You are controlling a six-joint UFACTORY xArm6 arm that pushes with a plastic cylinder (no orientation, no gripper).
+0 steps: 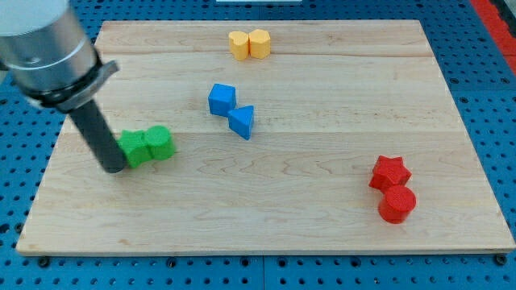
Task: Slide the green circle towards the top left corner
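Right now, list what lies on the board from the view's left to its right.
My tip → green blocks → blue cube → blue triangle → yellow blocks → red star and red circle, one behind the other.

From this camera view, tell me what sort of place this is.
Probably a robotics lab bench: a wooden board on a blue perforated table, small coloured blocks such as the red star, and my tip beside the green blocks.

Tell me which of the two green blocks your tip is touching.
My tip sits against the left green block, on its left side. The right green block lies beyond it, toward the view's right, away from the tip.
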